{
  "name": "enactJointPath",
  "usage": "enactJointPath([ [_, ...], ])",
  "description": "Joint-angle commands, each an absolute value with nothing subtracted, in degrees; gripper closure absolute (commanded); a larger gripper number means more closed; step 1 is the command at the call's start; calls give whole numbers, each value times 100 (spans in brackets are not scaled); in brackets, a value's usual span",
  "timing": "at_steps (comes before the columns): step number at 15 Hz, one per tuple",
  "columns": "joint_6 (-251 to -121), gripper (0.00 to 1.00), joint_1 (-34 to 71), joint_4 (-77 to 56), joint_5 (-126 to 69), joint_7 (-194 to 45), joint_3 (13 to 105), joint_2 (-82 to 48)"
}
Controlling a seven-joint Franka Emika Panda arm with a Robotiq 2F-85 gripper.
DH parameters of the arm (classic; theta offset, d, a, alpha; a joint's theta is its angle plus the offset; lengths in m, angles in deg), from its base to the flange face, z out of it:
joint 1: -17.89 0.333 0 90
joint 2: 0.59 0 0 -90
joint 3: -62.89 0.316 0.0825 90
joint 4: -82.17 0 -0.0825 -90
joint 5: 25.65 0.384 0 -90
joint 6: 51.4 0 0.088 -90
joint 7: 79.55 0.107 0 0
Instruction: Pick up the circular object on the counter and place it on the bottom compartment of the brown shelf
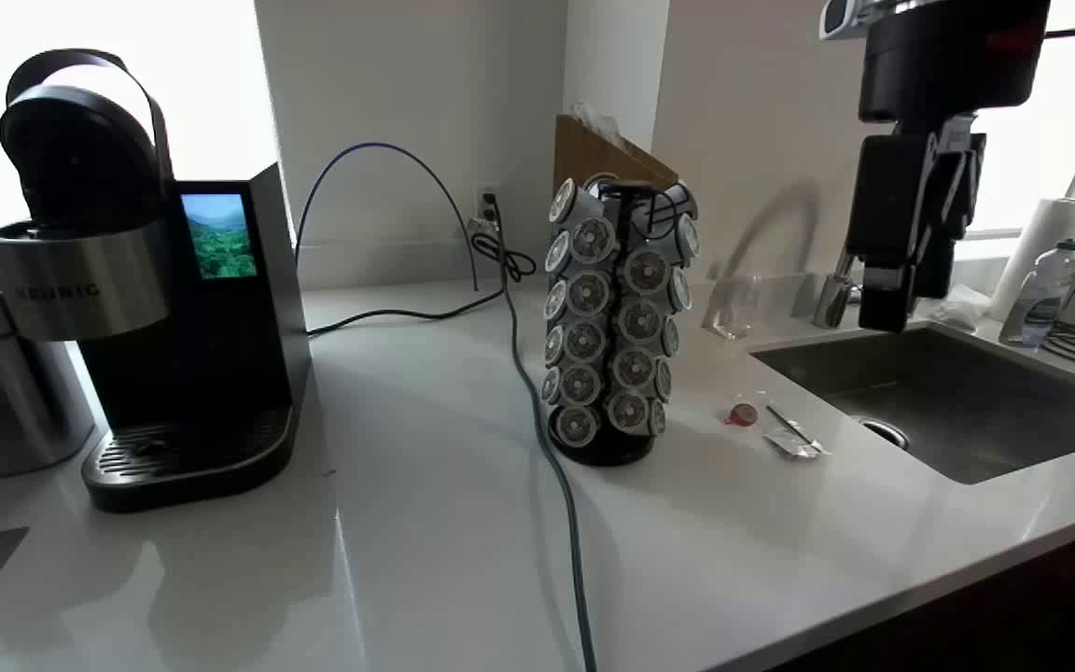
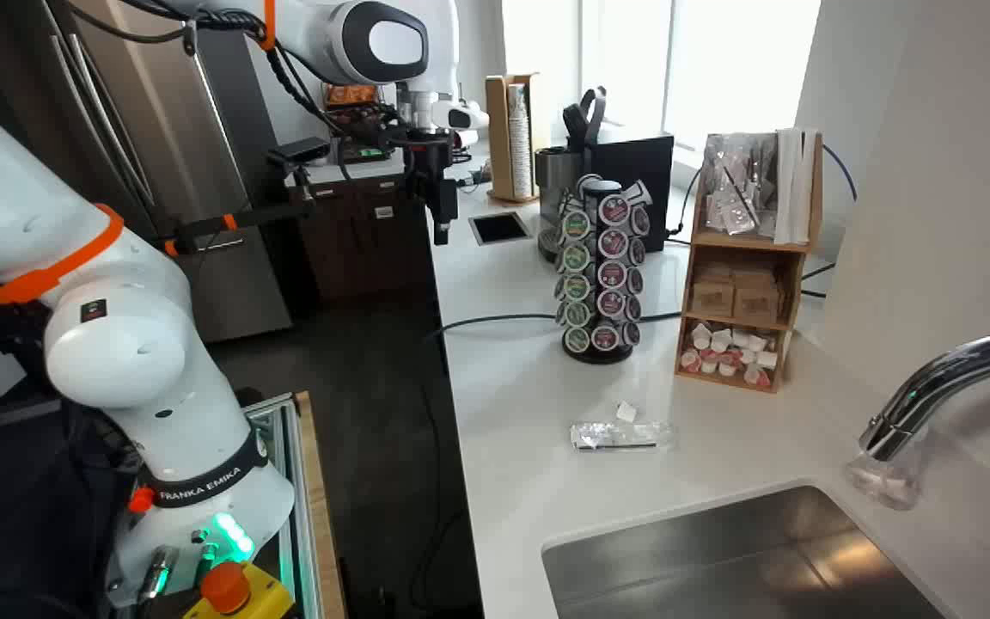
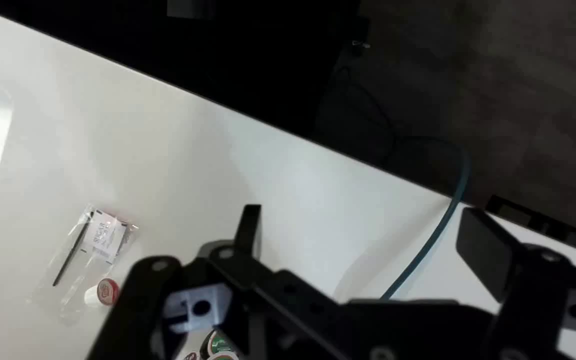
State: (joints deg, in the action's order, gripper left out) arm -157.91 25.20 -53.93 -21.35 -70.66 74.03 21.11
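The circular object is a small white creamer cup with a red lid (image 1: 742, 415), lying on the counter. It shows as a small white shape in an exterior view (image 2: 626, 411) and on its side in the wrist view (image 3: 100, 293). The brown shelf (image 2: 748, 244) stands against the wall. Its bottom compartment (image 2: 725, 382) holds several similar cups. In an exterior view only the shelf's brown back (image 1: 584, 154) shows. My gripper (image 3: 368, 240) is open and empty, high above the counter's front edge, well away from the cup. It also shows in both exterior views (image 1: 892, 303) (image 2: 442, 234).
A tall coffee pod carousel (image 1: 607, 448) stands near the cup and shelf. A clear packet with a stirrer (image 2: 620, 436) lies beside the cup. A dark cable (image 1: 556, 467) crosses the counter. The sink (image 2: 718, 559), faucet (image 2: 933, 395) and coffee machine (image 1: 211, 373) are around.
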Motion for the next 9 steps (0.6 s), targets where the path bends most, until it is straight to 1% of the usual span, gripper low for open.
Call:
enactJointPath([
  [1,-15783,0,2559,-5385,-2149,-7054,7369,2106],
  [9,-15877,0,2533,-5396,-2161,-7081,7340,2085],
])
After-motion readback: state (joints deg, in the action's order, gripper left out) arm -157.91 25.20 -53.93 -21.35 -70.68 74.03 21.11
